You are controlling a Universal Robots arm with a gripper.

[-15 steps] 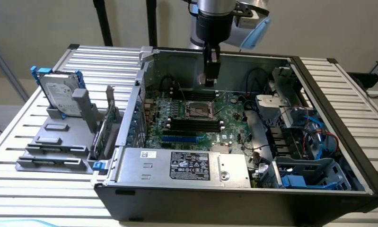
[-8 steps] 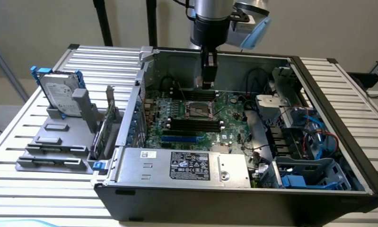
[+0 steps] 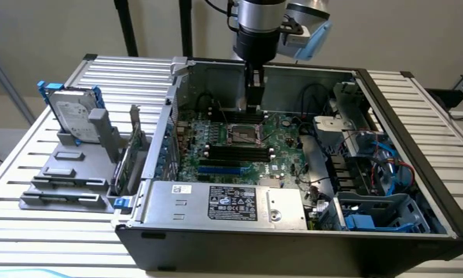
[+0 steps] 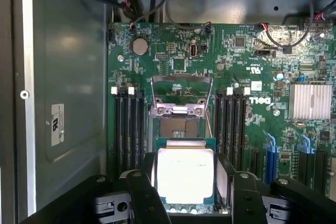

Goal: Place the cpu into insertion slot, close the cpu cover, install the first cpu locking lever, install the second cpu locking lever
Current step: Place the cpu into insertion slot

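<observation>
My gripper [image 4: 185, 184] is shut on the cpu [image 4: 185, 174], a pale square chip held by its two sides between the black fingers [image 4: 143, 187]. The chip hangs above the motherboard, just short of the insertion slot [image 4: 176, 128], a square socket with a silvery rim. The cpu cover [image 4: 181, 85] stands swung up on the slot's far side, its hinge bar [image 4: 177, 110] at the socket's edge. In the exterior view the gripper [image 3: 253, 109] reaches down into the open computer case, just above and behind the insertion slot [image 3: 245, 135].
Black memory slots [image 4: 128, 124] flank the socket on both sides. A finned heat sink [image 4: 312, 100] and blue card slots [image 4: 270, 153] lie to one side. The power supply [image 3: 223, 202] sits at the case front, cables and a drive cage [image 3: 378, 211] at the exterior view's right, a hard drive [image 3: 69, 116] outside.
</observation>
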